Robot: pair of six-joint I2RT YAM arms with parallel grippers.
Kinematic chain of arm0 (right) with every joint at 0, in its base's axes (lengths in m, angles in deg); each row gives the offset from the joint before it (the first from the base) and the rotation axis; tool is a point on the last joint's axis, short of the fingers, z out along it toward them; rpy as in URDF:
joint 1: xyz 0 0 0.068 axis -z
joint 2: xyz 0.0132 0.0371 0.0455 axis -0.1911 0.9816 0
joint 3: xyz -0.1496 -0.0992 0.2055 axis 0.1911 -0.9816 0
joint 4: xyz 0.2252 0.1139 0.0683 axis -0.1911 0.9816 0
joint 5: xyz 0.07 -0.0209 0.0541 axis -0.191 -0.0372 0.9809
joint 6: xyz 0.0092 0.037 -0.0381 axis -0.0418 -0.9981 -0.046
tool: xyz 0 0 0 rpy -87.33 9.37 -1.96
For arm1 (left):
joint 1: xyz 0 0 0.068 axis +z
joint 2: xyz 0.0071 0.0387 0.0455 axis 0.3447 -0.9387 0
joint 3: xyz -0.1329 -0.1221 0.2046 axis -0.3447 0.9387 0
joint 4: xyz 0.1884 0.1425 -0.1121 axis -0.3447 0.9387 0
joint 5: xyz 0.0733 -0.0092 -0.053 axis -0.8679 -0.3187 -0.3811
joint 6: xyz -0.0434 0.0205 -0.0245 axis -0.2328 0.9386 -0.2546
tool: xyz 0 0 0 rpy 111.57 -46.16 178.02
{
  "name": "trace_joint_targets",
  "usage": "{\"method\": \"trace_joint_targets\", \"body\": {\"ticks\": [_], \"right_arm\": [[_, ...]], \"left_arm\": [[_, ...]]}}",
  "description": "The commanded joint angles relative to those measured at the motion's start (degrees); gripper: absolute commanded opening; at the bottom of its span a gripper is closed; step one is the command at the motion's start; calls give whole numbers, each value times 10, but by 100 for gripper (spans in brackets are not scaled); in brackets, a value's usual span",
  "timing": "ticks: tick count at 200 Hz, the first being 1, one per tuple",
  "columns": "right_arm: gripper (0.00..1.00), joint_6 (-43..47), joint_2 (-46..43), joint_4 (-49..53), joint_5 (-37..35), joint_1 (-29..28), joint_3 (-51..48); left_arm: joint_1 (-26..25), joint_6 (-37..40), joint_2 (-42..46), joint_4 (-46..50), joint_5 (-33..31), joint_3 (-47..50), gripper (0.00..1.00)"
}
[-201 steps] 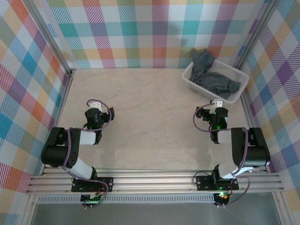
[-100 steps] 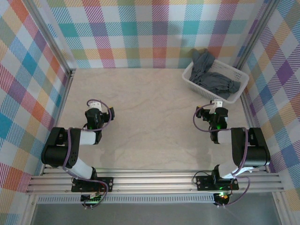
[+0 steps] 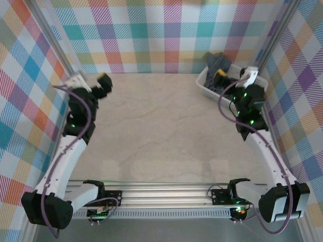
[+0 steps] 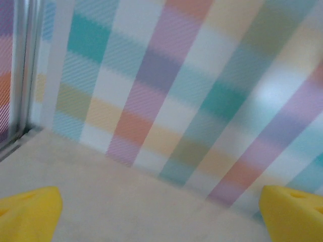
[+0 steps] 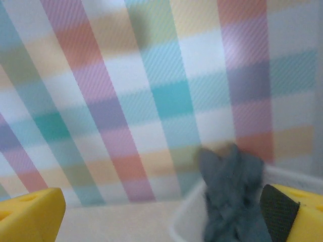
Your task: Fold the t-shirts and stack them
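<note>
**Grey shirts wait in one basket as both arms hang empty**

A single white basket [image 3: 207, 88] stands in the far right corner of the pale table [image 3: 161, 131], hard against the plaid walls [image 3: 151, 35]. It holds the t-shirts [image 3: 218, 60], a crumpled bundle of dark charcoal-grey fabric. One fold rises over the far rim against the wall. How many shirts make up the heap cannot be told.

Two arms are raised over the table. The right gripper [image 5: 164, 214] hangs just beside the near-left side of the basket, jaws spread wide and grasping nothing. From its wrist camera the grey fabric and the white rim lie ahead, toward the right finger.

The left gripper [image 4: 160, 214] is well apart from it, near the far left corner, facing the back wall. It too is spread wide and empty. Each wrist camera shows two yellow fingertips [image 4: 28, 214], one at either lower corner, with bare table alone between them only in the left view.
</note>
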Motion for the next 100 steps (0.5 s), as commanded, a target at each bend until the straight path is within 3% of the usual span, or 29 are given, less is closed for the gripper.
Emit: {"method": "trace_joint_targets", "body": {"ticks": [1,18,34,70,100], "right_arm": [[100,-102,133,194,33,14,124],[95,-117,297,405,-15,21,350],[90,-126,440,516,-1,39,520],[84,-160,641,586,26,83,722],[86,-150,782,646,51,98,872]], "left_arm": [[15,-132,-75,217,108,-85,100],[-14,-135,-150,280,176,-185,98],[-54,-126,-184,298,213,-230,96],[-117,-123,-204,298,235,-238,95],[-137,-121,-205,293,236,-209,95]]}}
